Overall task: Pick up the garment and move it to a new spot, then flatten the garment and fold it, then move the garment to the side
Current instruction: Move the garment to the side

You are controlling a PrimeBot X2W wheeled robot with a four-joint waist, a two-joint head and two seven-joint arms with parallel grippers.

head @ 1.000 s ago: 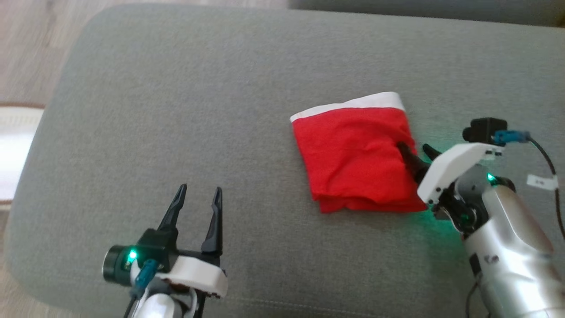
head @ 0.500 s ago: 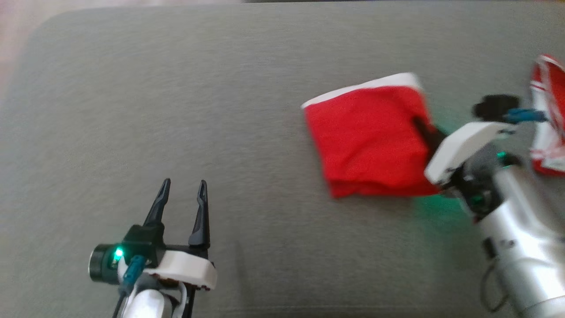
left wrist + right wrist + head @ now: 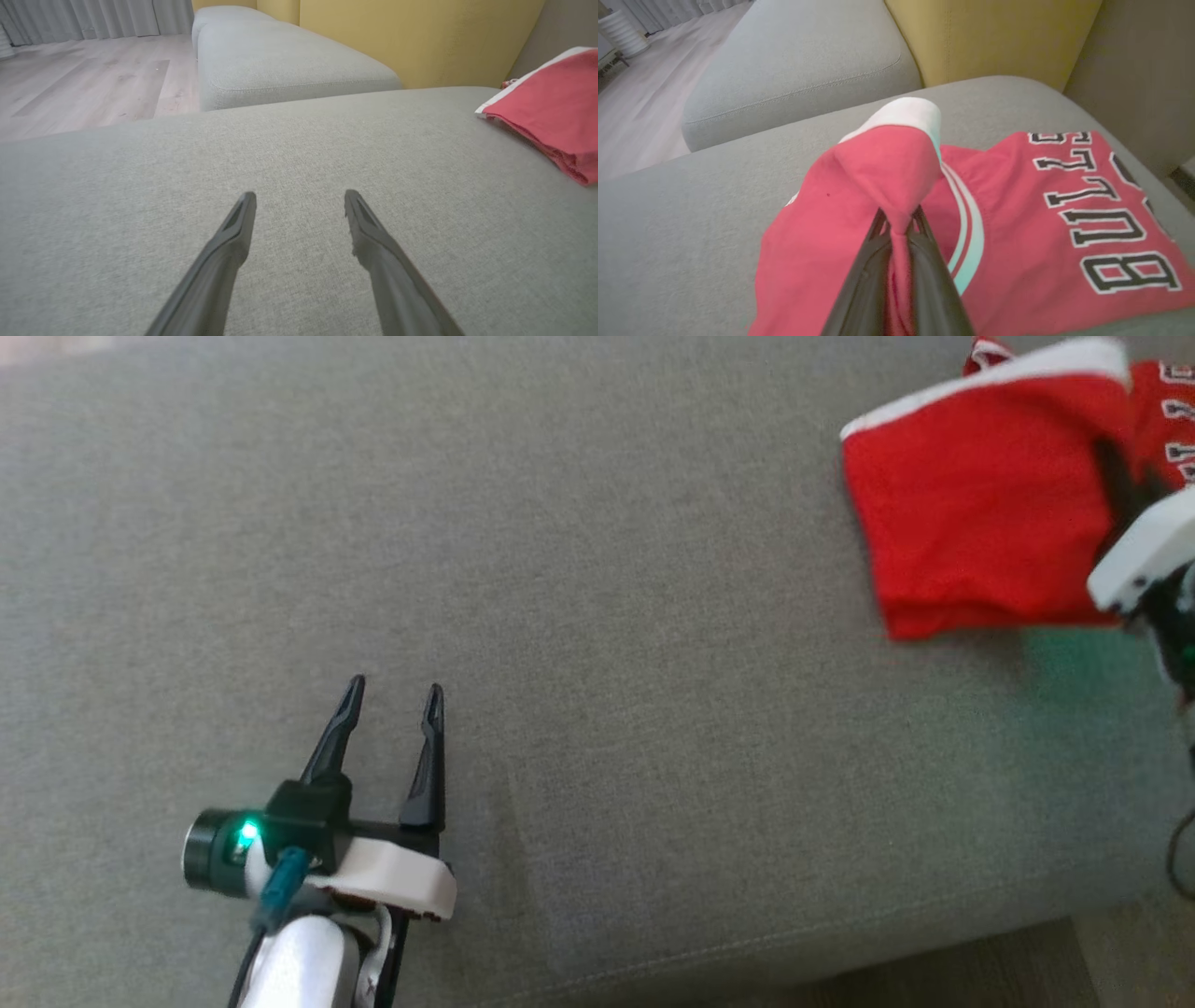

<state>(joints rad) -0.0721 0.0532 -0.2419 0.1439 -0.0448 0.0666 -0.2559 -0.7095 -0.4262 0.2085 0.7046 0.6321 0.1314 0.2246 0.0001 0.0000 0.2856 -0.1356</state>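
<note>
The folded red garment [image 3: 971, 513] is being pinched at its right edge between the fingers of the right gripper [image 3: 899, 221], at the far right of the grey sofa cushion [image 3: 597, 616], just beside a red lettered jersey [image 3: 1087, 224]. The left gripper [image 3: 394, 687] is being held spread wide and empty over the cushion's near left.
</note>
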